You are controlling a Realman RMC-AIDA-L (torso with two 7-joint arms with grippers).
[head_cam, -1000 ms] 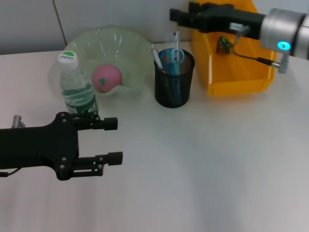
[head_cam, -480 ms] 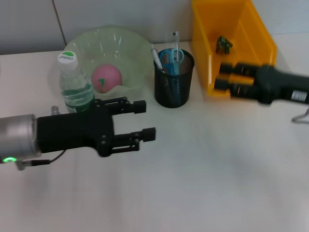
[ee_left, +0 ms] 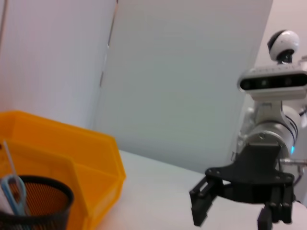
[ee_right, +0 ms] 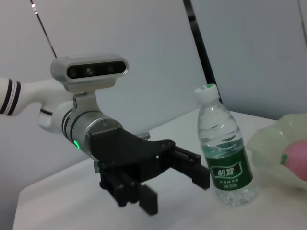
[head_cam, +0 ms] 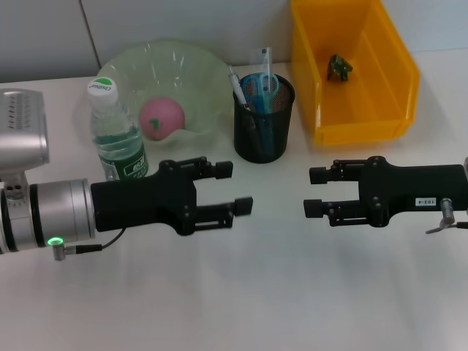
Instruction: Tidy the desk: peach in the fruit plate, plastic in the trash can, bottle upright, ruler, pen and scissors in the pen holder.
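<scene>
The pink peach (head_cam: pixel 161 117) lies in the pale green fruit plate (head_cam: pixel 191 67). Beside the plate, the water bottle (head_cam: pixel 117 135) stands upright. A black mesh pen holder (head_cam: pixel 263 131) holds the blue scissors (head_cam: pixel 259 84), a pen (head_cam: pixel 235 82) and a clear ruler (head_cam: pixel 265 57). A green piece of plastic (head_cam: pixel 338 67) lies in the yellow bin (head_cam: pixel 358 121). My left gripper (head_cam: pixel 238 188) is open in front of the bottle, holding nothing. Opposite it, my right gripper (head_cam: pixel 312 191) is open and empty below the bin. The right wrist view shows the bottle (ee_right: pixel 223 153) and the left gripper (ee_right: pixel 177 191).
The bin (ee_left: pixel 72 158) and pen holder (ee_left: pixel 33 201) stand along the back half of the white table (head_cam: pixel 278 292). A grey wall rises behind them. The right gripper (ee_left: pixel 230 218) shows in the left wrist view.
My left gripper has slid right, from the table's left edge to the centre. My right arm has come down from above the bin to the table's right side, facing left.
</scene>
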